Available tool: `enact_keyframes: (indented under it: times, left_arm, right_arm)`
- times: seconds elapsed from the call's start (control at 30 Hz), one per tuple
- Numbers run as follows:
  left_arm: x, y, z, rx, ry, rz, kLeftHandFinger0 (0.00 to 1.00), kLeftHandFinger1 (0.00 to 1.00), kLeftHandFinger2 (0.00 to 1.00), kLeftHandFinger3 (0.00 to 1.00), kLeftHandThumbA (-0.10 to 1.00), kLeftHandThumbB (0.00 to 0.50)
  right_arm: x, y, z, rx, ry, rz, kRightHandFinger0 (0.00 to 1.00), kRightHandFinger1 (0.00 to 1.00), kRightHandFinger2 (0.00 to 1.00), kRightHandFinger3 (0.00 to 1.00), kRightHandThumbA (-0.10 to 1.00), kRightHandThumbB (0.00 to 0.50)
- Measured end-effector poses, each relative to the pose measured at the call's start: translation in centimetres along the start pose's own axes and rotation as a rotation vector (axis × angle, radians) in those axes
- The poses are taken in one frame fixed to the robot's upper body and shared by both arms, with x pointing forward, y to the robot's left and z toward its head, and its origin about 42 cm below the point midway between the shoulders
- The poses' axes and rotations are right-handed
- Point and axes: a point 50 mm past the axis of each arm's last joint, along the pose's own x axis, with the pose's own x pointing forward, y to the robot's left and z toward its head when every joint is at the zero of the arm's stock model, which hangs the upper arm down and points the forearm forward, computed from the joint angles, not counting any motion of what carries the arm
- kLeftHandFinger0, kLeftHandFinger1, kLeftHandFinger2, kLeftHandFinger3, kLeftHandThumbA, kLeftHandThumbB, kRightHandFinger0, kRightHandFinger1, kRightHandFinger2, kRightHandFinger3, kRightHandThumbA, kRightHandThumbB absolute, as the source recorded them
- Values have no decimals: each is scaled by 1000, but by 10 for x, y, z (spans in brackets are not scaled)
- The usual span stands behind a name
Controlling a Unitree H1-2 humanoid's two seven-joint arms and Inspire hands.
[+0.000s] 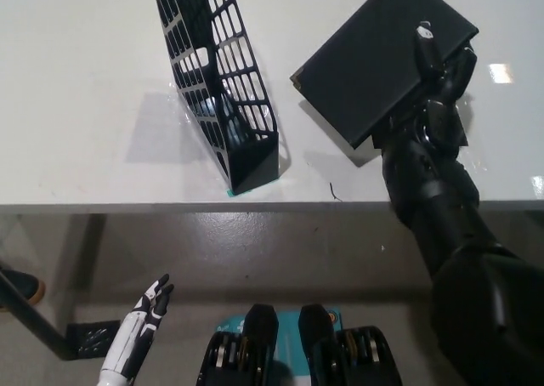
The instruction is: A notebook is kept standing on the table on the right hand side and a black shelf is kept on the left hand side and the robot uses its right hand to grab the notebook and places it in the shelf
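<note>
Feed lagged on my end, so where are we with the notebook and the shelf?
Done: the grab. The black right hand grips the notebook, lifted off the table and tilted.
In hand: it hangs to the right of the black shelf, not over the opening.
Left: carry it across, line it up, slot it in, let go. The white left hand rests low, below the table edge.
</note>
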Motion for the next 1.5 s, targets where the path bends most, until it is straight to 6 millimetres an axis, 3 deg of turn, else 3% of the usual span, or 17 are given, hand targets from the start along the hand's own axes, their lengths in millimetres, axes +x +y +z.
enact_keyframes:
  times: [0.07, 0.1, 0.17, 0.2, 0.27, 0.37, 0.47, 0.57, 0.67, 0.73, 0.83, 1.07, 1.27, 1.5]
  left_arm:
    - [0, 0, 0, 0, 0, 0, 1000, 1000, 1000, 1000, 1000, 115]
    - [0, 0, 0, 0, -1, 0, 1000, 1000, 1000, 1000, 1000, 123]
    - [0, 0, 0, 0, 0, 0, 1000, 1000, 1000, 1000, 1000, 114]
    - [0, 0, 0, 0, 1, 0, 1000, 1000, 1000, 1000, 1000, 112]
    - [0, 0, 0, 0, 3, 0, 1000, 1000, 1000, 1000, 1000, 105]
    - [0, 0, -1, 0, 5, 0, 1000, 1000, 1000, 1000, 1000, 120]
    - [0, 0, -1, 0, 9, -1, 1000, 1000, 1000, 1000, 1000, 113]
    - [0, 0, -2, 0, 13, -1, 1000, 1000, 1000, 1000, 1000, 120]
    - [0, 0, -3, 0, 17, -2, 1000, 1000, 1000, 1000, 1000, 142]
    - [0, -1, -3, 0, 18, -2, 1000, 1000, 1000, 1000, 1000, 146]
    - [-1, -1, -3, 0, 20, -2, 1000, 1000, 1000, 1000, 1000, 157]
    - [-1, -1, -3, 2, 21, -2, 1000, 1000, 1000, 1000, 1000, 154]
    - [-1, -1, -2, 4, 18, -3, 1000, 1000, 1000, 1000, 1000, 159]
    - [0, 0, -1, 4, 12, -2, 1000, 1000, 1000, 1000, 1000, 160]
  right_arm:
    - [0, -3, 3, -2, -23, 2, 0, 141, 719, 786, -100, 56]
    - [0, -4, 5, -11, -44, 6, 0, 131, 674, 669, -100, 54]
    - [0, -3, 14, -30, -107, 17, 0, 114, 559, 562, -100, 66]
    - [-1, -3, 18, -36, -136, 22, 0, 75, 489, 559, -100, 79]
    - [-3, -1, 29, -50, -202, 48, 0, 41, 446, 577, -100, 88]
    - [-7, -1, 42, -61, -284, 74, 0, 53, 532, 675, -100, 83]
    - [-14, -3, 53, -69, -351, 98, 0, 3, 483, 674, -100, 103]
    - [-22, -7, 60, -85, -409, 118, 0, 49, 563, 777, -100, 97]
    - [-35, -7, 66, -95, -459, 141, 0, 80, 604, 758, -100, 117]
    - [-44, -7, 67, -102, -485, 157, 0, 142, 684, 773, -100, 105]
    - [-59, 0, 72, -109, -531, 194, 0, 129, 649, 762, -100, 95]
    - [-108, 41, 96, -99, -676, 327, 0, 86, 561, 736, -100, 85]
    - [-162, 94, 118, -97, -822, 474, 0, 53, 557, 738, -100, 82]
    - [-203, 156, 153, -115, -998, 586, 0, 30, 569, 764, -100, 67]
